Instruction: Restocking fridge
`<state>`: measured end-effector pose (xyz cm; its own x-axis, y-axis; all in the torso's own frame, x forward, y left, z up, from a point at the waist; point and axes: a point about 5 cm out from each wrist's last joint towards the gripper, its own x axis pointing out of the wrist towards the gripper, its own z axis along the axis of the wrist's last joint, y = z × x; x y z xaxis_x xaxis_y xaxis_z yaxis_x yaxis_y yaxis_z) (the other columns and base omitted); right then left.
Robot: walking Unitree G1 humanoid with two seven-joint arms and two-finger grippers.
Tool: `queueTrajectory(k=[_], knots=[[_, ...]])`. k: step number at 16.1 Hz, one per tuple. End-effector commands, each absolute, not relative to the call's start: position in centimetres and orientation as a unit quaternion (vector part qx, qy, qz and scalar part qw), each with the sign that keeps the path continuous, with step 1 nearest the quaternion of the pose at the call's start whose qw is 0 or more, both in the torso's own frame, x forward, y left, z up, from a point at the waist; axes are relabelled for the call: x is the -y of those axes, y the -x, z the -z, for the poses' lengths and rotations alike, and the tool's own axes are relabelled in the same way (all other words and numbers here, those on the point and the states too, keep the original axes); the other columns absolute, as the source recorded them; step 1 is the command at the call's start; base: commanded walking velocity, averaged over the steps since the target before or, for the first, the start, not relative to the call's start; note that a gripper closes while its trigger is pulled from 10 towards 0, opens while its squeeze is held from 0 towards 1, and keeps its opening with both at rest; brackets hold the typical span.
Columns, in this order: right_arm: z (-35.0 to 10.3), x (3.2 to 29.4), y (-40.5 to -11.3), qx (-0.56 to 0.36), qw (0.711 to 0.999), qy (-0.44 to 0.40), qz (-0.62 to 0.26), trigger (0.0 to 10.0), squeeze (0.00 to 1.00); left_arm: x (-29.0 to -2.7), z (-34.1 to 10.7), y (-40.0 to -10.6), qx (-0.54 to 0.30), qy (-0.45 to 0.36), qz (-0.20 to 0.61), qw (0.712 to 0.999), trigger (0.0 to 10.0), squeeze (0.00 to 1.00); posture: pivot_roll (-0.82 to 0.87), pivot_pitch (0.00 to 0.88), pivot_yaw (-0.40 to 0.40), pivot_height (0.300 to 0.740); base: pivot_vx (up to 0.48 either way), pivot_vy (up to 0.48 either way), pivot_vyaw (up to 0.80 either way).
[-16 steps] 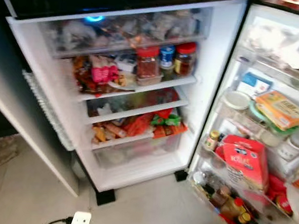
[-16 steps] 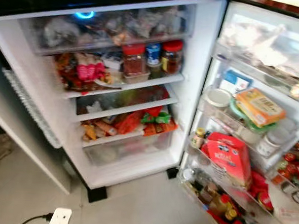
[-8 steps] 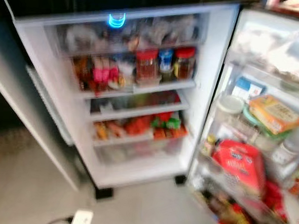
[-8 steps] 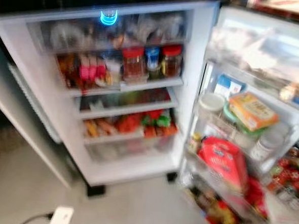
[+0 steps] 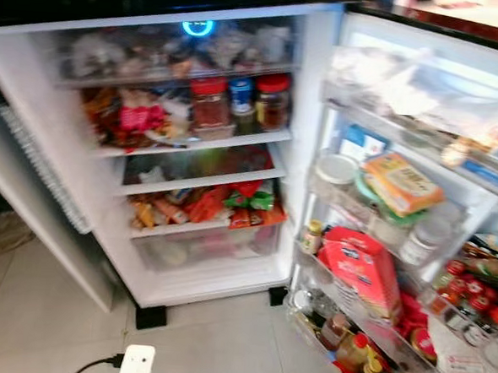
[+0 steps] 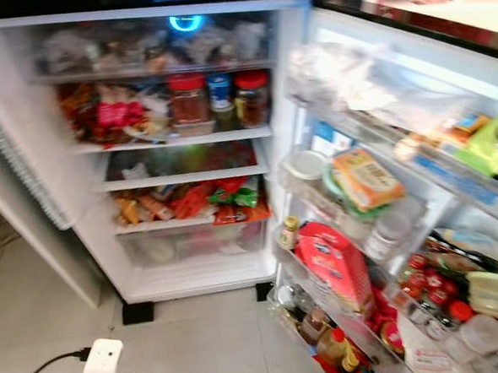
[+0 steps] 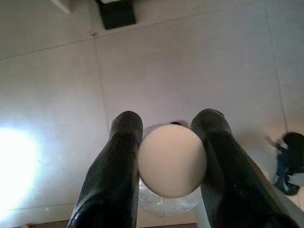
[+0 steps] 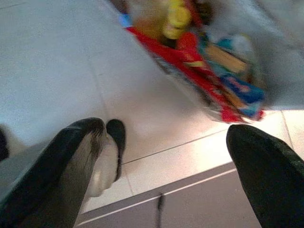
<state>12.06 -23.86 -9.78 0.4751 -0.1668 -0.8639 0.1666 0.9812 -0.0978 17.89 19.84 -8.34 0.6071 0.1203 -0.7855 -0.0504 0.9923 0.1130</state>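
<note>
Fridge (image 5: pixel 218 278) open, door (image 5: pixel 414 247) swung right. Left tool (image 7: pixel 166 137) clamps white-capped clear jar (image 7: pixel 172 161) above floor tiles. Right tool (image 8: pixel 166 156) spread wide, empty. Three lidded jars (image 5: pixel 233 101) on fridge's upper shelf.

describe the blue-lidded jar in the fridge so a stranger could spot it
Look at the open fridge and its shelf just under the glowing blue light. Three jars stand in a row at its right end; the blue-lidded jar is the middle one, smaller than the two red-lidded jars flanking it.
</note>
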Motion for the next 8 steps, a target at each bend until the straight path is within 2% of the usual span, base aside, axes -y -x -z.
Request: queueTrajectory(k=[1,4,8], knots=[[9.7,23.8,-12.3,-0.502,0.860,0.000,0.092,10.0,0.00,-20.5,8.0,-18.1,-0.424,-0.055,-0.056,0.902,10.0,0.00,0.04,0.016,0.023,0.740,0.000,0.000,0.00],[9.7,23.6,-12.7,-0.500,0.862,0.002,0.086,10.0,0.00,-22.2,3.7,-23.8,-0.283,-0.078,-0.044,0.955,10.0,0.00,0.04,0.014,0.023,0.740,0.000,0.000,0.00],[9.6,22.8,-13.5,-0.496,0.866,0.013,0.067,10.0,0.00,-21.4,1.7,-25.2,-0.186,-0.093,-0.039,0.977,10.0,0.00,0.04,0.012,0.023,0.740,0.000,0.000,0.00]])
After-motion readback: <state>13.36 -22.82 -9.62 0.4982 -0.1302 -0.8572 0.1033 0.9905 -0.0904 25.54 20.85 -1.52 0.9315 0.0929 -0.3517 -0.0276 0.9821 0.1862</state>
